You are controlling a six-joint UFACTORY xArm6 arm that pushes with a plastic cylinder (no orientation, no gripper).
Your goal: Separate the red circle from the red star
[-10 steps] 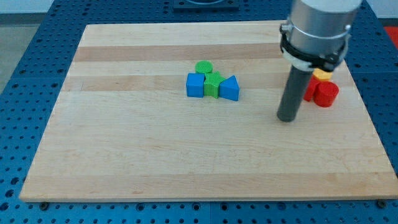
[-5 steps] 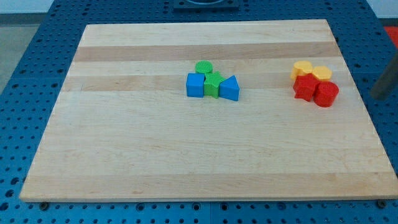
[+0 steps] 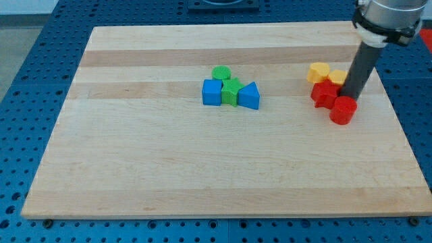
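The red circle (image 3: 343,111) lies on the wooden board (image 3: 169,162) at the view's right. The red star (image 3: 325,93) sits just up and left of it, touching or nearly touching it. My tip (image 3: 351,96) stands at the circle's upper right edge, right of the star, between the star and the circle's top. Two yellow blocks (image 3: 318,71) (image 3: 337,77) lie just above the star; the right one is partly hidden by the rod.
A cluster sits at the board's middle: a blue cube (image 3: 212,92), a green circle (image 3: 221,73), a green star (image 3: 233,90) and a blue triangle (image 3: 250,96). The board's right edge is close to the red blocks.
The rod left the view's right edge and came back onto the board beside the red blocks. The red and yellow blocks have shifted left, and the red circle has moved down and left.
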